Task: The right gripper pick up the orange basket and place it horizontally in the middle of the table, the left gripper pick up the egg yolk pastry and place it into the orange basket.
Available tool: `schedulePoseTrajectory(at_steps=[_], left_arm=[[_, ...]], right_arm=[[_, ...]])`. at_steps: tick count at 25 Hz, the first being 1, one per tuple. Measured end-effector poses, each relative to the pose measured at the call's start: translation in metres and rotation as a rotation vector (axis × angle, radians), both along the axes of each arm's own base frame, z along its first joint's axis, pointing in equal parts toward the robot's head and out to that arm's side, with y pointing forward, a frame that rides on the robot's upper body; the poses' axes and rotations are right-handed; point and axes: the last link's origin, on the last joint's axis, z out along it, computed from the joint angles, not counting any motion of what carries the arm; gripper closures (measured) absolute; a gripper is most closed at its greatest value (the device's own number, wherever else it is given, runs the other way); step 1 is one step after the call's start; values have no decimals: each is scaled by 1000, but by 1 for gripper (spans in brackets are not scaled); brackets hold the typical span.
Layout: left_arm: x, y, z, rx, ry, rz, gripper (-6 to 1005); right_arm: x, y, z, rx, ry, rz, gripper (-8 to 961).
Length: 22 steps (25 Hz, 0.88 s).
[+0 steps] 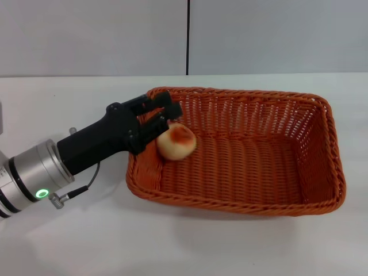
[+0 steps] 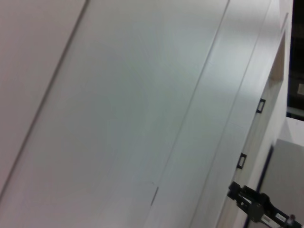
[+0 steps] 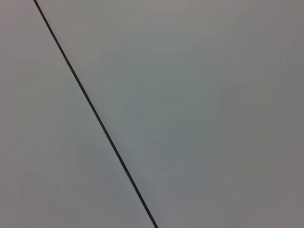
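Note:
The orange basket [image 1: 259, 155] lies lengthwise across the middle of the white table [image 1: 69, 241] in the head view. The egg yolk pastry [image 1: 176, 142] rests inside the basket at its left end, glossy top up. My left gripper [image 1: 172, 118] reaches over the basket's left rim, nearly closed, its fingertips just above and behind the pastry and not clasping it. The right gripper is out of view. Its wrist view shows only a grey wall with a dark seam, and the left wrist view shows mostly pale wall panels.
A thin cable with a silver plug [image 1: 56, 200] hangs under the left arm. Bare white tabletop runs in front of the basket and to its left. The grey wall [image 1: 276, 34] stands right behind the table.

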Motion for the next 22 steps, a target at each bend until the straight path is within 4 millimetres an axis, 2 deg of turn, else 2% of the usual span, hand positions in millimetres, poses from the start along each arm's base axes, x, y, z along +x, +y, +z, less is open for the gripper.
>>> schedulePoseTrajectory(at_steps=[5, 6, 9, 12, 13, 14, 15, 17, 19, 22], left_arm=[[-4, 0, 5, 29, -18, 23, 780], [-12, 1, 17, 120, -69, 92, 724], [-18, 0, 26, 206, -115, 142, 556], [-27, -5, 39, 392, -182, 222, 446], [-31, -7, 43, 473, -196, 254, 410], [-38, -15, 50, 648, -206, 328, 373], [-38, -15, 50, 648, -206, 328, 297], [-43, -21, 56, 797, -203, 395, 144], [-48, -29, 63, 958, -152, 453, 147], [-50, -31, 65, 988, -134, 459, 151]], right_arm=[[0, 0, 0, 1, 1, -1, 577], [0, 0, -1, 1, 2, -1, 577], [-1, 1, -1, 0, 2, 0, 577], [-1, 1, -1, 2, 3, 2, 577], [-1, 1, -1, 3, 3, 2, 577], [-1, 1, -1, 6, 5, 0, 577], [-1, 1, -1, 6, 5, 0, 577], [1, -1, 0, 19, 7, -8, 577], [2, -3, 1, 31, 5, -13, 577], [4, -6, 3, 44, 7, -21, 577]])
